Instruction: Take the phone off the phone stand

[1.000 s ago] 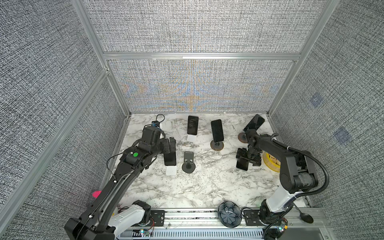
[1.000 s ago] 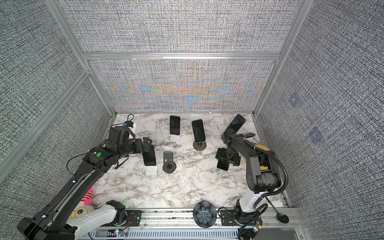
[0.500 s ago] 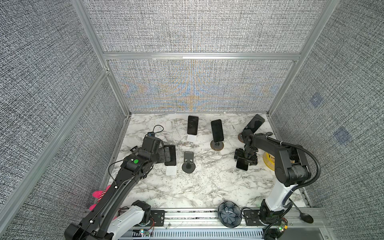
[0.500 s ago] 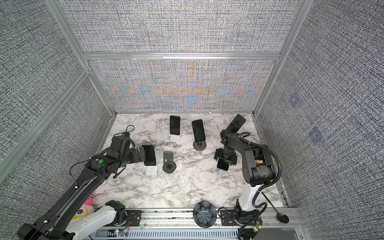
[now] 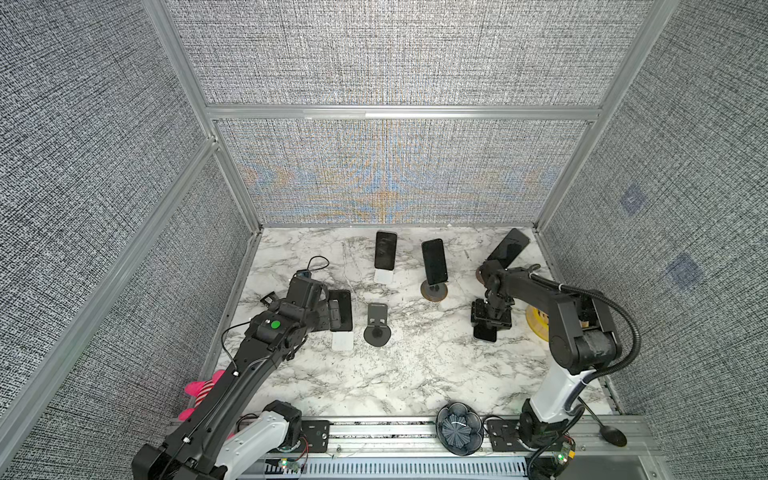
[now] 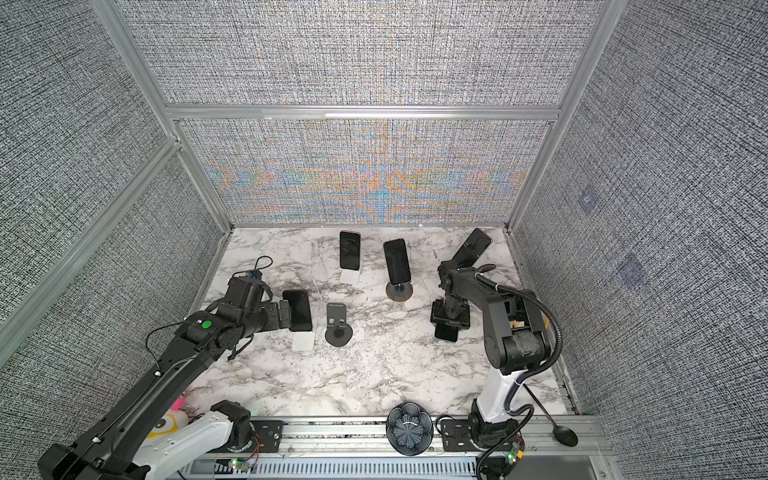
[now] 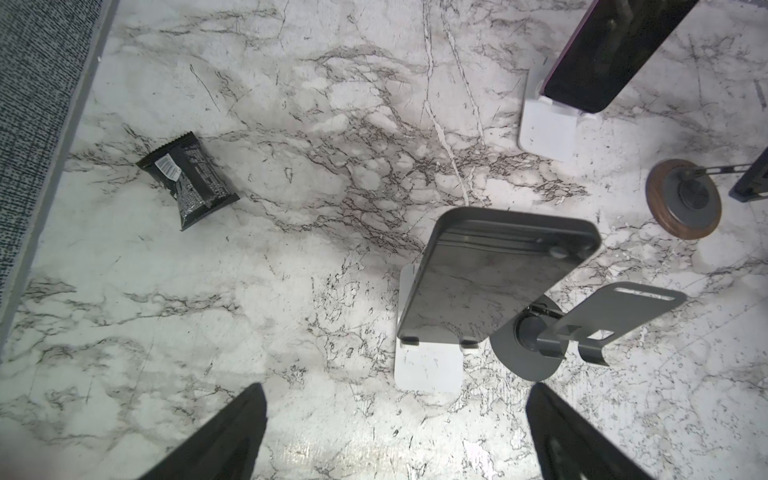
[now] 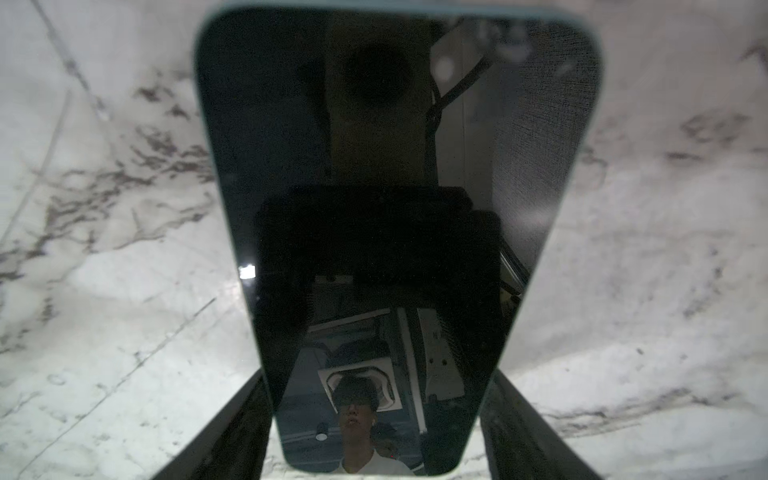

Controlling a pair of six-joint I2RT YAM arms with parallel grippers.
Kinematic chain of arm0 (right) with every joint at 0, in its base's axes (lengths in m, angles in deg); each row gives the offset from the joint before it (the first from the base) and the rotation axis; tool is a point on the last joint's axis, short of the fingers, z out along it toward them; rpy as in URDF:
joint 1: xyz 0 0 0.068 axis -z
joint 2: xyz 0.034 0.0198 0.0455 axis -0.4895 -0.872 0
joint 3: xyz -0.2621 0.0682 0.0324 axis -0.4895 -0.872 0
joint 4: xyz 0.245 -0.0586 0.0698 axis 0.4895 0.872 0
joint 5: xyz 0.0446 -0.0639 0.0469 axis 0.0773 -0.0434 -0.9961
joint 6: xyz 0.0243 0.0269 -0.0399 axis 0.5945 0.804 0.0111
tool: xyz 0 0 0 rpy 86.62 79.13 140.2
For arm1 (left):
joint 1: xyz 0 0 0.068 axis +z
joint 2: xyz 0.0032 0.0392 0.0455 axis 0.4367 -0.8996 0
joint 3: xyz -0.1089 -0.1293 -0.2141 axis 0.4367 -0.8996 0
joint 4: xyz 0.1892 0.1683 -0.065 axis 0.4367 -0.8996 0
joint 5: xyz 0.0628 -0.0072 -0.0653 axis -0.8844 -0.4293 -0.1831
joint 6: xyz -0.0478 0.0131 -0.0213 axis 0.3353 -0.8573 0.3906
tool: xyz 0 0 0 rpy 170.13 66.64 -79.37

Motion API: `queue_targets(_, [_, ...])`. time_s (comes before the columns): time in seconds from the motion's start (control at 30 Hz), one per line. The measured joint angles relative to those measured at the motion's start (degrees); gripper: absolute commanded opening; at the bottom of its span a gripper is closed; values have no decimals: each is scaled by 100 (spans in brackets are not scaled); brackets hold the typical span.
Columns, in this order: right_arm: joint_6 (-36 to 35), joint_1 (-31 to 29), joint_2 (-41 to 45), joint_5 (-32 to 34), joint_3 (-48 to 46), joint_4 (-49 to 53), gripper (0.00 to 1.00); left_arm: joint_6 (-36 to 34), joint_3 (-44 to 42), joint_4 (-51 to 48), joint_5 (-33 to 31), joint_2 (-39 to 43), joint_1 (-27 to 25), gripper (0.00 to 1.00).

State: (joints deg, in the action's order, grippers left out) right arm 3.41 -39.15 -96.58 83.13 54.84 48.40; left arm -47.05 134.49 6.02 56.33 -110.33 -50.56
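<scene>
A dark phone (image 8: 395,187) lies lengthwise between the fingers of my right gripper (image 8: 376,415), and both fingers press its long sides. In both top views this gripper (image 5: 490,322) (image 6: 451,320) points down at the right, and the phone's end (image 5: 484,333) sticks out below it. What lies under this phone is hidden. At the left, my left gripper (image 5: 334,313) (image 7: 397,399) is open, close beside another phone (image 5: 343,309) (image 7: 498,274). That phone leans on a white phone stand (image 7: 428,370).
An empty grey stand (image 5: 376,324) is at mid-table. Further back are a phone on a white stand (image 5: 385,249), one on a wood-based stand (image 5: 434,262) and a third (image 5: 509,247). A wooden disc (image 5: 536,324) sits behind the right arm. A black snack packet (image 7: 187,183) lies near the left wall.
The right gripper's jaws have narrowed onto the phone's sides. The left arm has swung lower and its open gripper has come down beside the phone on the white stand.
</scene>
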Motion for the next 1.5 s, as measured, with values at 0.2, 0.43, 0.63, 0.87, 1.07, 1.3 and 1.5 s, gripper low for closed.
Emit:
queue_targets(0.2, [-315, -105, -74, -20, 59, 68, 74, 26, -431, 223, 221, 212, 0, 99])
queue_targets(0.43, [-481, -225, 28, -232, 66, 140, 99, 192, -846, 857, 658, 170, -4, 99])
queue_targets(0.63, [-415, -249, 525, -352, 149, 297, 99, 162, -979, 1298, 664, 61, -31, 99])
queue_targets(0.87, [-275, -260, 999, -361, 293, 474, 99, 122, -1019, 1687, 616, -302, -39, 99])
queue_targets(1.07, [-264, -282, 1167, -361, 310, 498, 99, 120, -1058, 1958, 723, -531, -92, 99])
queue_targets(1.3, [-254, -306, 1292, -365, 310, 496, 99, 122, -973, 2068, 592, -901, -188, 99])
queue_targets(1.5, [-258, -323, 1434, -358, 243, 476, 99, 72, -863, 2203, 409, -1123, -232, 99])
